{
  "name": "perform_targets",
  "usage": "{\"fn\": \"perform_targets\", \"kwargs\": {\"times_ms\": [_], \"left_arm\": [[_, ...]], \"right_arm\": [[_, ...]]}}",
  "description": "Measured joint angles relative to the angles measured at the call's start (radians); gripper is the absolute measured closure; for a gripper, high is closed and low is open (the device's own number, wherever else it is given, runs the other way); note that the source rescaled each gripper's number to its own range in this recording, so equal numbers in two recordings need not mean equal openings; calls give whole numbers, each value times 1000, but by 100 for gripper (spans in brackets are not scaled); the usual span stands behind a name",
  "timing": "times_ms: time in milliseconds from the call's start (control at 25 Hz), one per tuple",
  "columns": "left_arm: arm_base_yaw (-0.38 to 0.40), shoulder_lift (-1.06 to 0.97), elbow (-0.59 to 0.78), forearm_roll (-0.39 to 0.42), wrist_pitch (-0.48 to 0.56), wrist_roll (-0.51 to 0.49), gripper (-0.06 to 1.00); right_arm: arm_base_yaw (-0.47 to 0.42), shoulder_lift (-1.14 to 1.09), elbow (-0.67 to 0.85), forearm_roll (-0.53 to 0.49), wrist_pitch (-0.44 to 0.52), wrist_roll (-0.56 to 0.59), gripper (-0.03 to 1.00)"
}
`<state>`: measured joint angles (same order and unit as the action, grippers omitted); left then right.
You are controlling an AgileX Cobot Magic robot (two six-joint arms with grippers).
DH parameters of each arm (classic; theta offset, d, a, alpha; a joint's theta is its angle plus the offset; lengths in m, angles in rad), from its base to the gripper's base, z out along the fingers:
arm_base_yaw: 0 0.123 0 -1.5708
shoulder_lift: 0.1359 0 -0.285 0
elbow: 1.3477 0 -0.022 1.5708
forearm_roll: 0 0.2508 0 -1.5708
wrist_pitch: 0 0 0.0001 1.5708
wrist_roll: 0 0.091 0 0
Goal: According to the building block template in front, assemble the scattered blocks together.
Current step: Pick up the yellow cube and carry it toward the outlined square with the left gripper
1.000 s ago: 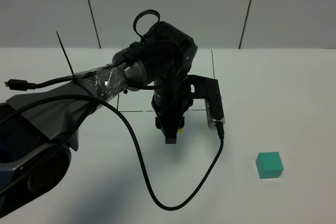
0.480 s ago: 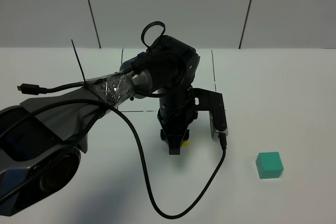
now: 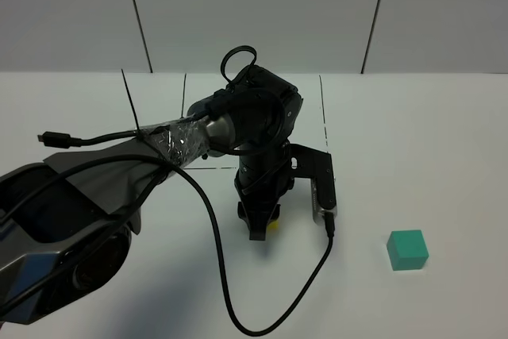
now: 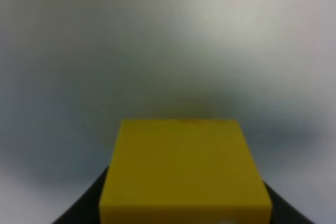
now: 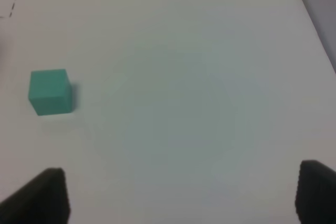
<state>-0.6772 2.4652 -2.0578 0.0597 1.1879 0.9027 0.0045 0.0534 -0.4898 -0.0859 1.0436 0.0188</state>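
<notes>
My left gripper (image 3: 261,230) is shut on the yellow cube (image 3: 273,224), held low over the white table near the middle. In the left wrist view the yellow cube (image 4: 184,171) fills the lower centre between the dark fingers (image 4: 79,211). The teal cube (image 3: 408,249) sits alone on the table to the right of it, some way off; it also shows in the right wrist view (image 5: 50,92). My right gripper (image 5: 178,192) is open and empty, off to one side of the teal cube, and is out of the exterior view. The template's cube pair is hidden behind the left arm.
Thin black lines (image 3: 321,113) mark a rectangle on the white table (image 3: 444,156) behind the left arm. A black cable (image 3: 226,275) loops from the left arm down over the table in front. A grey panelled wall (image 3: 254,13) stands at the back.
My left gripper has lowered the yellow cube toward the table, out past the rectangle's front line. The teal cube has not moved.
</notes>
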Motion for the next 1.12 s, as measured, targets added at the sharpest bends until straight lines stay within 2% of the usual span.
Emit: {"fn": "perform_targets", "kwargs": {"times_ms": [1000,1080,1120], "left_arm": [[0,26,-1,-1,-9,-40,94],[0,26,-1,-1,1,-40,84],[0,26,-1,-1,1,-40,73]], "right_arm": [[0,0,0,0,-1,0,23],[0,0,0,0,-1,0,23],[0,0,0,0,-1,0,23]]}}
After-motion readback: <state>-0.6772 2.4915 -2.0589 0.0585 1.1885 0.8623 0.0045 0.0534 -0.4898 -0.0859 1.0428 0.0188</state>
